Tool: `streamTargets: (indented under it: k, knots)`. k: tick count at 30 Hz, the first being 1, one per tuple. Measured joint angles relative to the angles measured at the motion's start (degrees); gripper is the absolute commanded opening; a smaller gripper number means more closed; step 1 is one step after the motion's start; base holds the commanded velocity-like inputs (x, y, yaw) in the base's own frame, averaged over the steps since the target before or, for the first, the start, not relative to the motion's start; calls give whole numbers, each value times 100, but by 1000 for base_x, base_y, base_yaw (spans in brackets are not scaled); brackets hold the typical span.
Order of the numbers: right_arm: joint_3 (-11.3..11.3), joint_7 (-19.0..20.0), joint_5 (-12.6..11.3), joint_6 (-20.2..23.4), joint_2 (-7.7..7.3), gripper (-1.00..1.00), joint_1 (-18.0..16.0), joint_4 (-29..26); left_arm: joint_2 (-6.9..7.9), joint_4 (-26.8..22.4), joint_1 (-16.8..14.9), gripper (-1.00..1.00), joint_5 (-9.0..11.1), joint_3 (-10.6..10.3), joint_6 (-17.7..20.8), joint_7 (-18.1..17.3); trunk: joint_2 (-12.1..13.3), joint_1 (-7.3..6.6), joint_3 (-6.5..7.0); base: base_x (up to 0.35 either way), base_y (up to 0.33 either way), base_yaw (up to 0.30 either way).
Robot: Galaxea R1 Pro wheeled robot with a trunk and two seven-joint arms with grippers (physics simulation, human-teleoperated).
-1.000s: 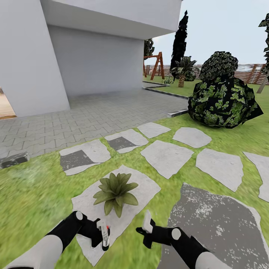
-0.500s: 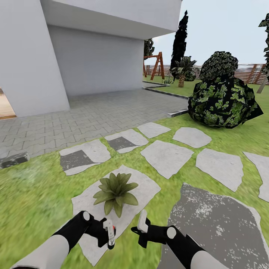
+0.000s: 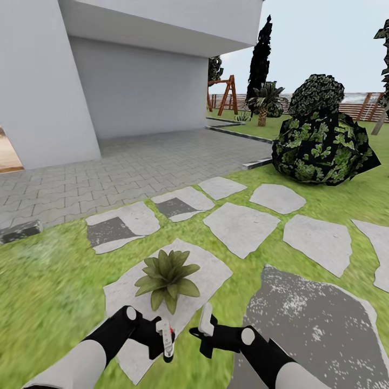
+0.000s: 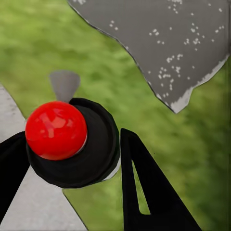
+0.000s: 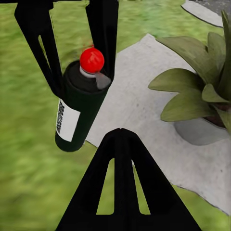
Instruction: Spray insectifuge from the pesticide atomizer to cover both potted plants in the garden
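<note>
— Since a second ago the left gripper (image 3: 160, 339) has slid in toward the right gripper (image 3: 205, 330), carrying the pesticide atomizer (image 3: 166, 336) with it; the camera and the garden have stayed put.

— Where is the bottle now, taking the potted plant (image 3: 166, 278) as the landmark?

— Just on the robot's side of it, a little toward the right arm, above the near edge of the pale stepping stone (image 3: 210, 273) the plant stands on. From the right wrist camera the atomizer (image 5: 81, 106) hangs over the border of that stone (image 5: 139, 103) and the grass (image 5: 29, 159), with the plant's leaves (image 5: 202, 91) close beside it.

— Is the left tool holding it?

— Yes. Its two black fingers (image 5: 103, 29) are clamped on the neck below the red cap; the dark body with its white label hangs under them. From the left wrist camera you look straight down on the red cap (image 4: 56, 130), a finger (image 4: 144, 187) on each side.

— And the right one?

— Nothing is in it. Its two black fingers (image 5: 120, 183), shut together, point at the bottle, apart from it.

— Beyond the plant?

— More grey stones, then a paved yard (image 3: 135, 167) and a white house wall (image 3: 135, 92); a dark rounded bush (image 3: 321, 146) stands far off toward the right arm's side, a brown fence (image 3: 356, 105) behind it.
</note>
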Motion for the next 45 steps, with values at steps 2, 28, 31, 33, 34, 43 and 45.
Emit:
streamTargets:
  k: [2,28,31,33,34,43,45]
  knots:
    - [0,0,0,0,0,-100,0,-36,-60,9,0,-100,-1,2,2,-1,0,0,0,0,0,0]
    - [0,0,1,-7,0,-100,0,-48,-394,28,21,-100,31,46,10,17,0,0,0,0,0,0]
    - [0,0,1,-7,0,-100,0,-48,-402,-1,18,-100,39,46,10,19,0,0,0,0,0,0]
    - [0,0,1,-8,0,-100,0,-48,-408,-7,18,-100,43,46,10,23,0,0,0,0,0,0]
    - [0,0,1,-9,0,-100,0,-48,-407,-10,17,-100,87,46,10,25,0,0,0,0,0,0]
    - [0,0,1,-7,0,-100,0,-48,-398,16,18,-100,417,22,-23,9,0,0,0,0,0,0]
    - [0,0,1,-8,0,-100,0,-48,-402,23,18,-100,419,19,-30,7,0,0,0,0,0,0]
